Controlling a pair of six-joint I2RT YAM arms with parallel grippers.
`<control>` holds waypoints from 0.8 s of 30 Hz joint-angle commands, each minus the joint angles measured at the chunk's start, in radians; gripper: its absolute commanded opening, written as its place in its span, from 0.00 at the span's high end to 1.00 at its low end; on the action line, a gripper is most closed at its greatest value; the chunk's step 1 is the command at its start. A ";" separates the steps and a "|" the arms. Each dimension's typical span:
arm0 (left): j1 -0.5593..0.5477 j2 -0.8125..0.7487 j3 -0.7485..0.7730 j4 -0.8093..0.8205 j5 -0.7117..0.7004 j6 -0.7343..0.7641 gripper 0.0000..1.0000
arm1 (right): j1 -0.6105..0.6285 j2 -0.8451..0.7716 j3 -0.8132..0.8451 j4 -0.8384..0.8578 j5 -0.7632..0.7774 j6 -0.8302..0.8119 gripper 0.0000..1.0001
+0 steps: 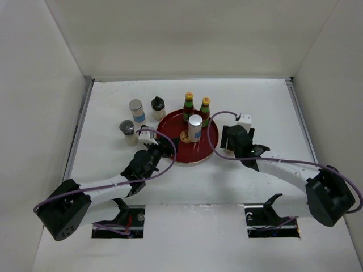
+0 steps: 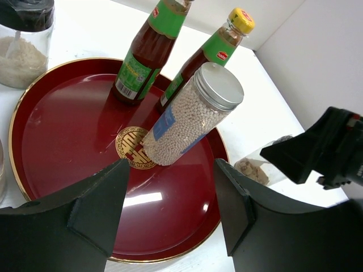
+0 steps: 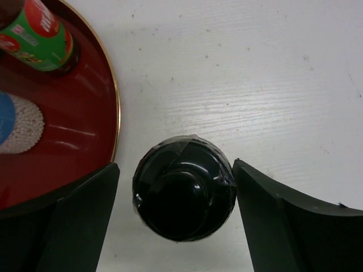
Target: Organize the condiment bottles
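Note:
A round red tray point(image 1: 177, 157) holds two slim sauce bottles point(image 1: 188, 106) point(image 1: 205, 109) with yellow caps and a silver-topped cylinder point(image 1: 195, 127). In the left wrist view, the cylinder point(image 2: 190, 116) stands by the gold emblem, with the bottles point(image 2: 144, 54) point(image 2: 210, 56) behind it. My left gripper point(image 2: 170, 170) is open and empty over the tray's near rim point(image 1: 163, 145). My right gripper point(image 3: 174, 173) is open around a dark-lidded jar point(image 3: 184, 187) standing on the table just right of the tray point(image 3: 85, 130). In the top view the right gripper point(image 1: 228, 143) hides that jar.
Left of the tray stand another silver-topped cylinder point(image 1: 136, 110), a dark-lidded jar point(image 1: 158, 107) and a grey-lidded jar point(image 1: 128, 131). White walls enclose the table on three sides. Two cable cut-outs point(image 1: 119, 221) point(image 1: 272, 218) sit at the near edge.

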 commanded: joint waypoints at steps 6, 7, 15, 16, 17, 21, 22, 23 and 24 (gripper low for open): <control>0.011 -0.025 0.009 0.056 0.011 0.005 0.41 | 0.000 -0.017 0.065 0.075 0.080 -0.032 0.43; 0.011 -0.017 0.010 0.056 0.010 0.005 0.41 | 0.008 -0.041 0.071 0.080 0.088 -0.038 0.44; 0.006 0.012 0.023 0.064 0.010 0.005 0.41 | 0.063 -0.039 0.161 0.199 0.002 -0.095 0.45; 0.003 0.009 0.019 0.065 0.005 0.005 0.41 | 0.063 -0.016 0.174 0.215 -0.013 -0.093 0.45; 0.003 0.007 0.019 0.065 0.005 0.005 0.41 | 0.065 0.004 0.183 0.233 -0.026 -0.093 0.45; 0.008 0.010 0.023 0.065 0.010 0.005 0.41 | 0.065 0.096 0.218 0.301 -0.063 -0.086 0.44; 0.002 0.006 0.019 0.065 0.005 0.005 0.41 | 0.065 0.121 0.229 0.310 -0.073 -0.084 0.44; 0.003 0.004 0.018 0.065 0.004 0.006 0.41 | 0.065 0.142 0.238 0.319 -0.084 -0.083 0.44; 0.006 0.003 0.018 0.065 0.004 0.006 0.41 | 0.065 0.162 0.244 0.327 -0.095 -0.078 0.44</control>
